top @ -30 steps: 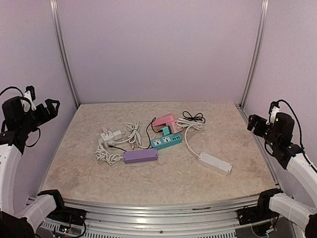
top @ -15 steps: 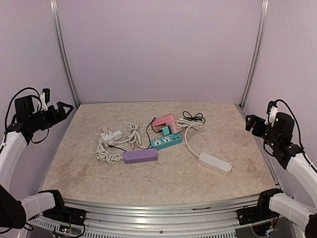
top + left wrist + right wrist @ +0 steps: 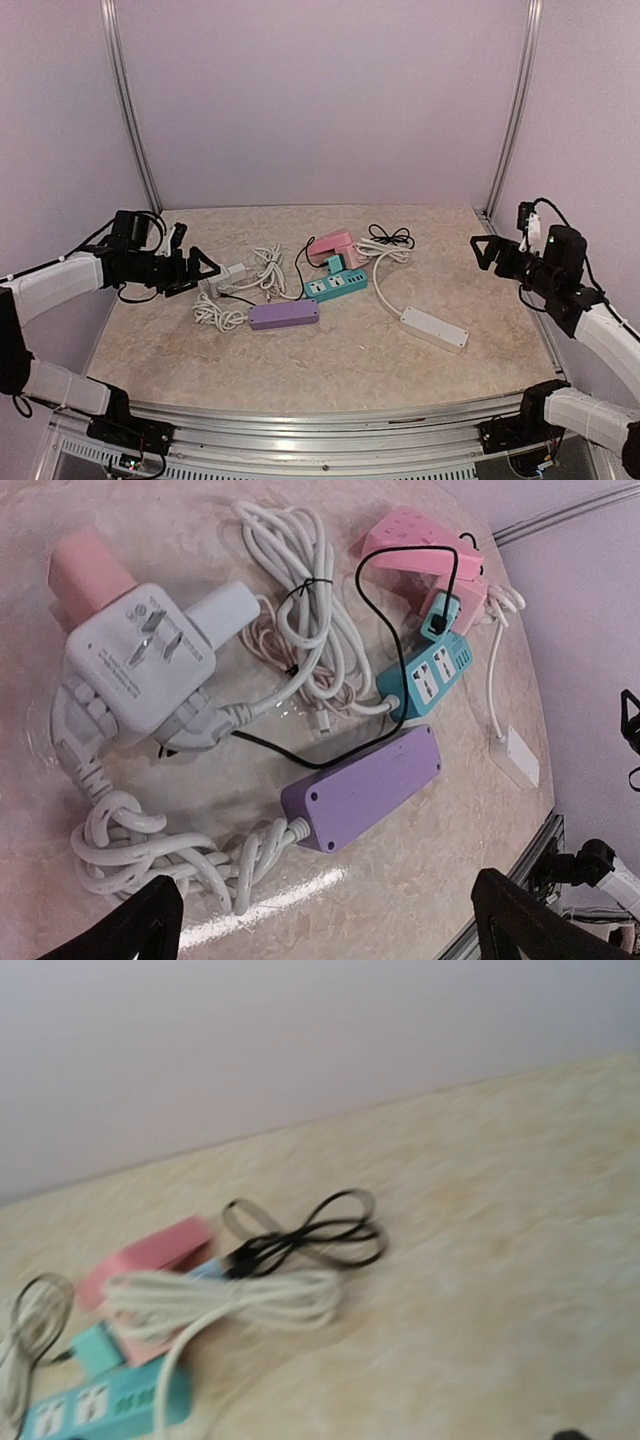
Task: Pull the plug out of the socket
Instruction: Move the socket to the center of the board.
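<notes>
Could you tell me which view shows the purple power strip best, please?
The left wrist view: the purple power strip lies close, sharp and whole. The top external view shows it whole but small; the right wrist view misses it.

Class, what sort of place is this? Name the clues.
Probably a robot lab test booth: lilac walls on aluminium posts enclose a table, robot arms flank it, and a purple power strip lies among others.
</notes>
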Available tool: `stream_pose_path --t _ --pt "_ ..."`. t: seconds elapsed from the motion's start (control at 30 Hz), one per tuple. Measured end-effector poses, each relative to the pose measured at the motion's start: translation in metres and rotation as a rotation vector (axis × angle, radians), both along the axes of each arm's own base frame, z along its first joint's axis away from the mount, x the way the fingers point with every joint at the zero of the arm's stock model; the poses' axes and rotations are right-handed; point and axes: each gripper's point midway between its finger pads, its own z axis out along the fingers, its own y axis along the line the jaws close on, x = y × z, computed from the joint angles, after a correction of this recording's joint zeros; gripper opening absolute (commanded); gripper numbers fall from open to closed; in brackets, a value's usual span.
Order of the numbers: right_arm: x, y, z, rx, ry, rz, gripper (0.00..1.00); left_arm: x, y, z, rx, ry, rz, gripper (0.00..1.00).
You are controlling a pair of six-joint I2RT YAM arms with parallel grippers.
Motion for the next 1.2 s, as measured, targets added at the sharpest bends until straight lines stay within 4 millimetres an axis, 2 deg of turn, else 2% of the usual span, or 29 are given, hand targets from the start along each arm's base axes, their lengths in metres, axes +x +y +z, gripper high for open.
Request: stream_pose_path --t 0.17,0.23,0.3,0.37,0.5,0.57,0.73,1.0,1.2 --pt "-0.002 0.026 -0.011 0.0 0.035 0.096 1.0 -0.027 0.009 -0.042 -0.039 0.11 0.12 0.99" --pt "-0.002 0.033 -0.015 -0.003 0.052 0.118 1.0 -0.032 0.015 -0.053 -0.038 0.138 0.172 0.98" --pt "-0.002 0.041 -0.021 -0.007 0.07 0.142 1.0 -0.03 0.021 -0.059 -0.042 0.152 0.214 0.93" --pt "-0.003 0.049 -0.025 -0.012 0.081 0.163 1.0 -0.026 0.032 -0.064 -0.055 0.157 0.261 0.84" --pt "-0.005 0.062 -0.021 -0.014 0.061 0.193 1.0 -0.015 0.055 -0.072 -0.079 0.172 0.347 0.75" --pt "-0.005 0.067 -0.019 -0.011 0.05 0.202 1.0 -0.012 0.056 -0.076 -0.085 0.184 0.344 0.71" --pt "-0.003 0.071 -0.022 -0.012 0.054 0.205 1.0 -0.005 0.058 -0.089 -0.094 0.211 0.34 0.67" --pt "-0.002 0.072 -0.019 -0.01 0.042 0.2 1.0 0.013 0.056 -0.092 -0.099 0.198 0.308 0.59" --pt "-0.001 0.07 -0.019 -0.013 0.04 0.187 1.0 0.025 0.053 -0.099 -0.101 0.199 0.279 0.47"
